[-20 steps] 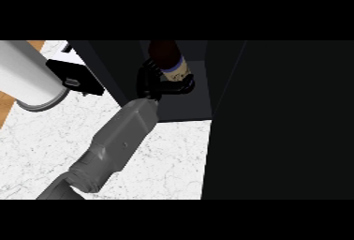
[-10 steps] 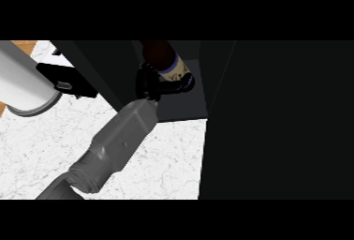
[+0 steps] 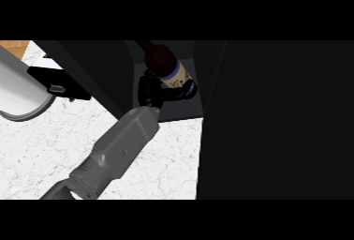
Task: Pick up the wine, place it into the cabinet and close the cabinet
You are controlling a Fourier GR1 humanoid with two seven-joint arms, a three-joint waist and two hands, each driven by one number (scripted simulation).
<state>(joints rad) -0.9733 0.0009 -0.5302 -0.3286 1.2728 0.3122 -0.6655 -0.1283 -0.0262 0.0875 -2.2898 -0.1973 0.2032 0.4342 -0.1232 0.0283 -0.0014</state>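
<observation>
So the wine is sitting inside the dark opening of the cabinet right now. It's tilted, neck pointing up and away and the labelled end hanging just over the grey cabinet floor. We're gripping it with the left hand, fingers curled round the lower body near the label, so the hand is hiding a good chunk of the bottle. We can't tell whether the base is touching the floor yet; it looks like it's hovering just above.

By our read we're in the placing step, and the thing to get right is standing it up. We're wanting to level that tilt before letting go, set the base flat on the floor, then uncurl the fingers and back the grey forearm straight out over the marble counter without clipping the bottle.

The big black panel on the right is probably the door, so closing is coming after that. The right hand is out of view, so we can't tell what it's doing.
</observation>
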